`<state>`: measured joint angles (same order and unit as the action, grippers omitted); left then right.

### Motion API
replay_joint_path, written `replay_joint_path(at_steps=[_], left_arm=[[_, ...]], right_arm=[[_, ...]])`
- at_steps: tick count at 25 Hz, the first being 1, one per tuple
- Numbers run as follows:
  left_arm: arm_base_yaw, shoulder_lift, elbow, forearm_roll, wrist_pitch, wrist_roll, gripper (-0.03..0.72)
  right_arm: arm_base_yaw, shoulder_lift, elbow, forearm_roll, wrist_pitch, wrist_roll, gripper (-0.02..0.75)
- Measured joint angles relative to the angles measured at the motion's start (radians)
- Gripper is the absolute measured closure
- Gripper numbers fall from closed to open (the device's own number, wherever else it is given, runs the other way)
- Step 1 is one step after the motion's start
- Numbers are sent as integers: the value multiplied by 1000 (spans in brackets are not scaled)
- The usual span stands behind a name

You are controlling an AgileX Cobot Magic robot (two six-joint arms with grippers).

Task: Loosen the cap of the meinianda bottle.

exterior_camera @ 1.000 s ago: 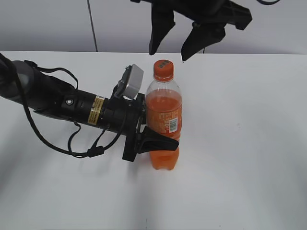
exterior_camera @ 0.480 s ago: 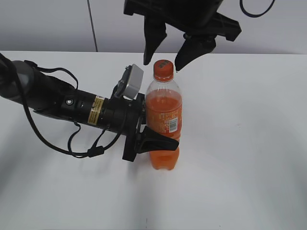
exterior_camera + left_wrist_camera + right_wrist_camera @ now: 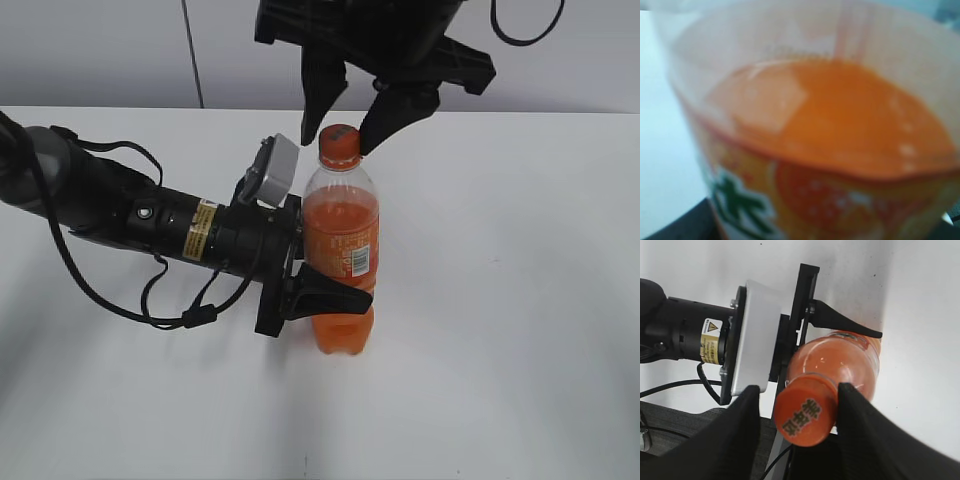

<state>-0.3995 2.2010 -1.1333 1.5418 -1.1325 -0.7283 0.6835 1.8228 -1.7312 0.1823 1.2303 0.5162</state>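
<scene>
Task judged at an early stage: the bottle (image 3: pixel 341 262) is secured, the cap (image 3: pixel 340 145) not yet gripped or turned. The bottle stands upright near the middle of the table (image 3: pixel 520 300), long axis vertical, cap uppermost, barcode patch facing the exterior camera; the left gripper (image 3: pixel 318 290) is clamped across its lower body from the left, one finger curving over the front; the left wrist view shows only blurred orange drink and label at close range. The right gripper (image 3: pixel 342 118) hangs above with jaws apart, one finger on each side of the cap; the right wrist view shows the cap (image 3: pixel 806 414) between the fingers (image 3: pixel 742 412), a narrow gap on the left, the right side too close to tell contact. Remaining, as judged: close on the cap, twist, release.
</scene>
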Motion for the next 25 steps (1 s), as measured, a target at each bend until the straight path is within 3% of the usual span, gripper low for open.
replay_joint_path(at_steps=[8, 16, 25], left_arm=[[0, 0, 0, 0, 0, -3, 276], [0, 0, 0, 0, 0, -3, 276], [0, 0, 0, 0, -1, 0, 276]], right_arm=[[0, 0, 0, -11, 3, 0, 447], [0, 0, 0, -11, 4, -30, 456], [0, 0, 0, -2, 3, -408, 456]])
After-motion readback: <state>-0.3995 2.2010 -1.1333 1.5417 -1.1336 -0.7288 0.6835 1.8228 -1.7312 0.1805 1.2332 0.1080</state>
